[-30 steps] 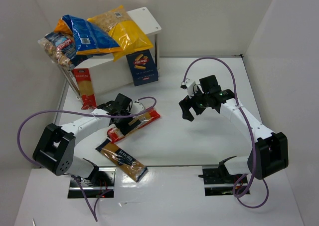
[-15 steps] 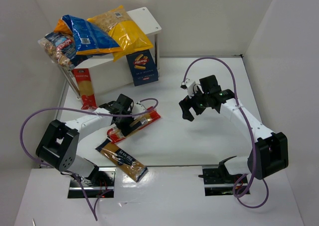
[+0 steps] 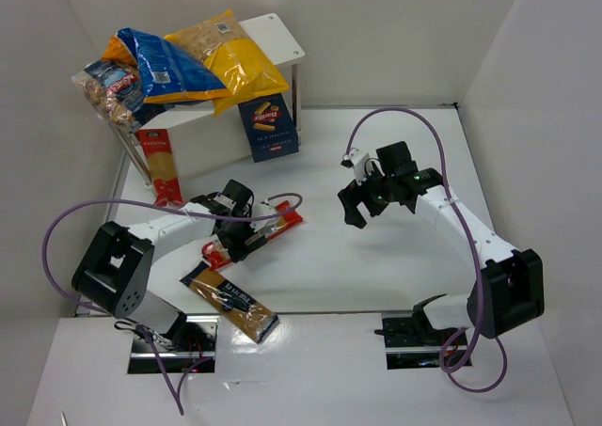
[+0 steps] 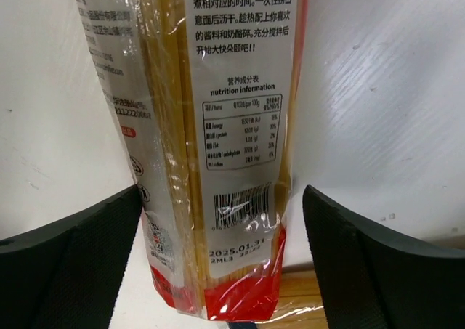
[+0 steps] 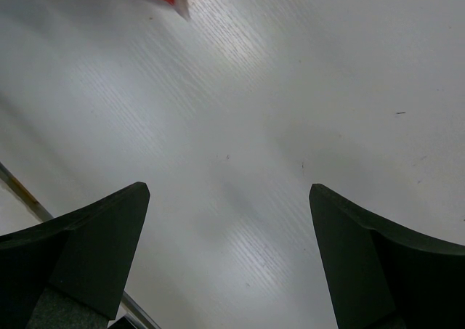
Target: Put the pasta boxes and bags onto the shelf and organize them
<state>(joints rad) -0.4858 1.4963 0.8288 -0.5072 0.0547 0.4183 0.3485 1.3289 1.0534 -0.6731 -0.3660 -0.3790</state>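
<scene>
left claw (image 4: 221,192) spread wide, straddling the red-edged spaghetti packet (image 4: 240,89); its fingers (image 4: 80,253) flank the packet across its narrow width, nothing pinched yet; can't tell whether the pads touch the film; packet lies flat and angled on the desk (image 3: 376,257), out in front of the shelf (image 3: 280,33); right claw (image 3: 356,210) also spread, holding nothing, over bare desk, well apart from the packet

handling, my guess: light; stiff lengthwise as a bundle, but the strands are brittle, so a moderate squeeze and no twisting; glossy film looks slippery, expect it to slide if lifted tilted; a long shape will swing if taken near one end; wrist view shows the barcode and the red end close to the claw, so the hold looks off-centre; I'd take it mid-length

rest: dark-label spaghetti packet (image 3: 230,301) flat on the desk near the left arm's base; another red packet (image 3: 162,167) upright by the shelf's left leg; blue carton (image 3: 268,125) upright below the top board; puffy bags (image 3: 188,64) piled on top
</scene>
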